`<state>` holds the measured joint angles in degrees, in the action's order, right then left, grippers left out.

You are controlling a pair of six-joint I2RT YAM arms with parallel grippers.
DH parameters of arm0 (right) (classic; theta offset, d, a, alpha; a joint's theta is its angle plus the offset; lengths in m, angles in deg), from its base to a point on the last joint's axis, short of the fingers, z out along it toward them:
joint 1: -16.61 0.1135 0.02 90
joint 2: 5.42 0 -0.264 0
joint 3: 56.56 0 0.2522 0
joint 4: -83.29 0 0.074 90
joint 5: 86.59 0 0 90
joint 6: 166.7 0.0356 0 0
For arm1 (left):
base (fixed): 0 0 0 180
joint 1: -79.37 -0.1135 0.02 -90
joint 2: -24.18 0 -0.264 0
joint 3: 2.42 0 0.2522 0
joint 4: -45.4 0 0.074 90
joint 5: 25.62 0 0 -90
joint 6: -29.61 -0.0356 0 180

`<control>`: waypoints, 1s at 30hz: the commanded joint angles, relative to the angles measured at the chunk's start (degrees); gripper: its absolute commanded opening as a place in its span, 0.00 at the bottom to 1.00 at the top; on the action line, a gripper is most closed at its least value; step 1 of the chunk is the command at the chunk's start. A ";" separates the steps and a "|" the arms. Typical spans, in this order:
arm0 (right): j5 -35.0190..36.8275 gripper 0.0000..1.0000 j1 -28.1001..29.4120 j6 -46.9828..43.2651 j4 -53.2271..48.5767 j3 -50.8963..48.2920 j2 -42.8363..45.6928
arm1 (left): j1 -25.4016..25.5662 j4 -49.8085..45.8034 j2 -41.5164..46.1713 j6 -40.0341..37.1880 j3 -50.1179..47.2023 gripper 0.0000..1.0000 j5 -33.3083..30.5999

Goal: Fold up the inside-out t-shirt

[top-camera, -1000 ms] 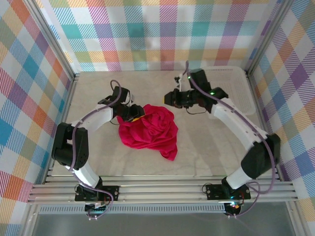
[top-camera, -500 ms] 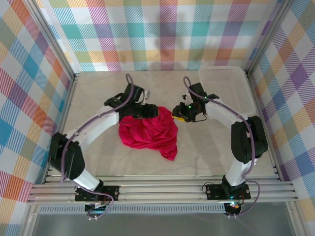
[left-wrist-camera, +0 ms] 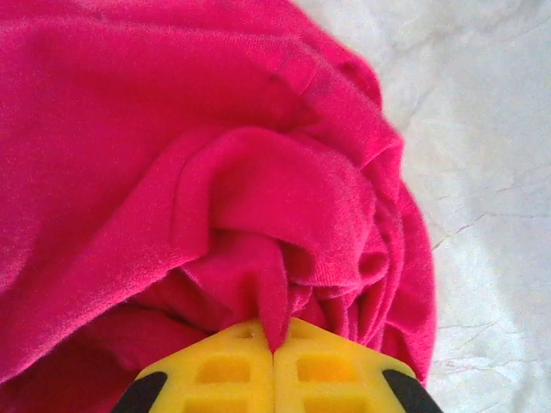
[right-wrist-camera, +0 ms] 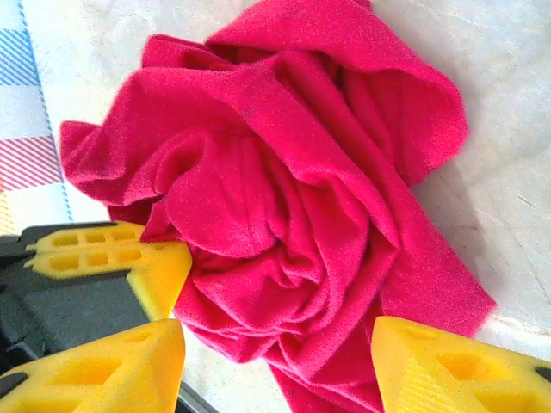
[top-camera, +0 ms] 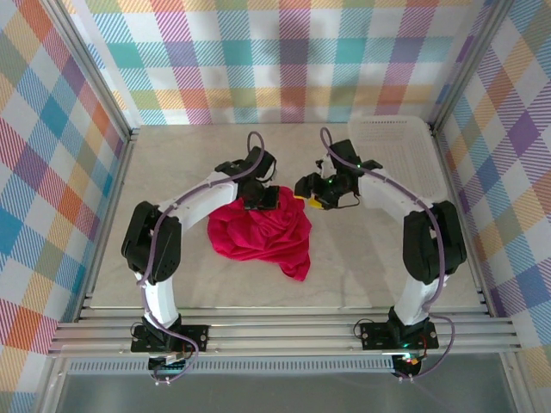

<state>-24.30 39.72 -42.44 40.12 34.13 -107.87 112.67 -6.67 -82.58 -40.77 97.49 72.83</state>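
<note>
The inside-out t-shirt [top-camera: 258, 231] lies in a crumpled crimson heap near the middle of the pale marbled tabletop [top-camera: 362, 267]. In the top view one flap of cloth trails out toward 5 o'clock.

The left claw [top-camera: 262, 200] sits at the heap's 12 o'clock edge, its arm arching in from 9 o'clock. In the left wrist view its two yellow fingers [left-wrist-camera: 224, 368] are pressed together, with a thin ridge of red cloth pinched between their tips. From that pinch, folds bunch and fan toward 12 and 1 o'clock, and bare tabletop shows at 3 o'clock.

The right claw [top-camera: 306, 193] is just beside the heap's 1 o'clock edge. In the right wrist view its yellow fingers [right-wrist-camera: 448, 370] stand wide apart at 7 and 5 o'clock of the picture, and the rumpled shirt shows in the gap between them. Whether they touch the cloth cannot be told. In that same view the left claw appears at 9 o'clock, its fingers against the shirt's edge.

A white tray [top-camera: 392, 138] rests at the tabletop's 1 o'clock corner, well apart from the shirt.
</note>
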 commanded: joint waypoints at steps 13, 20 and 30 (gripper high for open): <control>2.97 0.00 3.15 7.82 7.46 8.14 -17.68 | -8.96 -2.92 27.22 3.30 0.43 0.00 6.46; 0.71 0.00 2.11 2.92 4.62 4.33 -9.96 | -13.88 3.85 31.99 5.93 -11.88 0.00 10.56; 9.36 0.00 3.39 -1.39 0.34 -4.80 1.44 | -12.47 11.57 33.63 9.54 -33.47 0.00 4.07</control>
<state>-21.17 42.56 -40.78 43.53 32.38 -110.04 99.60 2.14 -51.54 -32.69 67.27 79.69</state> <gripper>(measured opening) 0.004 0.005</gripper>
